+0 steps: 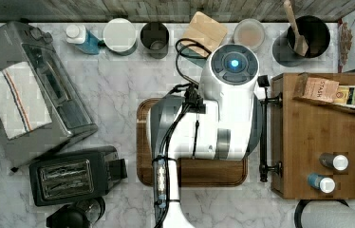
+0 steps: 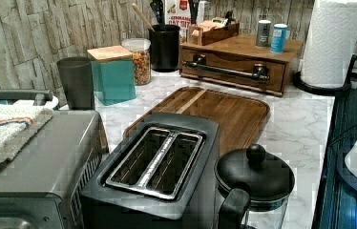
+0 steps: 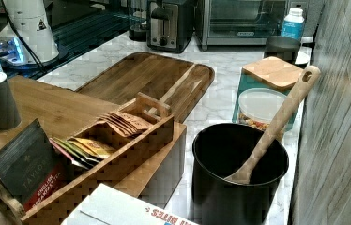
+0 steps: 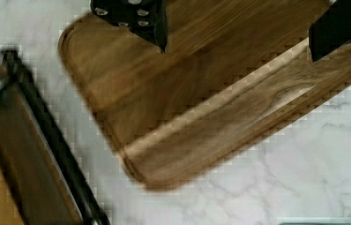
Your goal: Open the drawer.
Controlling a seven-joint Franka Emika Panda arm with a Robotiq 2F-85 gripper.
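Observation:
The drawer [image 2: 234, 75] is the light-brown front of a bamboo box [image 1: 325, 142], and it sits flush with the box. Its long black bar handle [image 2: 226, 70] runs along the box's left side in the top view [image 1: 263, 135]. In the wrist view the handle [image 4: 56, 145] lies off to one side. My gripper [image 4: 239, 37] hangs open above the dark wooden cutting board [image 4: 202, 108], with nothing between its black fingers [image 4: 152, 21]. It is apart from the handle. The white arm [image 1: 223, 109] covers the board [image 1: 192, 173] in the top view.
A tea organiser [image 1: 332, 95] and two cans [image 1: 334, 161] stand on the box. A toaster [image 1: 71, 173], toaster oven [image 1: 33, 99] and kettle [image 2: 255, 176] are on the top view's left. Canisters [image 1: 154, 38] and a utensil pot [image 1: 308, 35] line the back wall. A paper towel roll [image 2: 331, 43] stands beside the box.

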